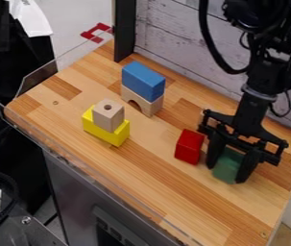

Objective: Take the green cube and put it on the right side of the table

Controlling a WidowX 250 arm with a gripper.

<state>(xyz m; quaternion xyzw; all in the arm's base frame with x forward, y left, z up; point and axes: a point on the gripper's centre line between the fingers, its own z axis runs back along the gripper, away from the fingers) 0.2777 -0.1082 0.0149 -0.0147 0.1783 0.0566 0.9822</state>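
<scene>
Nearest, green cube [227, 166]: low over the right part of the table [192, 202], set in from the right edge; whether its underside touches the wood cannot be told.
Green cube, hazards: if it is off the wood, a release now could drop or tip it; if it is carried too far right, the right edge leaves little to land on.
Green cube, direction: its plain face looks toward the near long edge, its gripped sides toward the left and right ends. It stands about upright, with no sure long axis, as the fingers cover its sides.
Gripper [226, 174]: clenched on the green cube, one finger at each side, hanging down from the arm [260, 77].
Red block [189, 146]: just left of the gripper, about as wide as it is tall. Spreading fingers might knock it over, the cause being how close it stands.
Yellow block [106, 131]: toward the left end, with a plain wooden block [108, 115] on top; a sideways sweep could topple the pair.
Blue block [143, 80]: farther back, near the far long edge, lying on a wooden arch [149, 105].
Wall [179, 53]: pale boards behind the far edge.
</scene>
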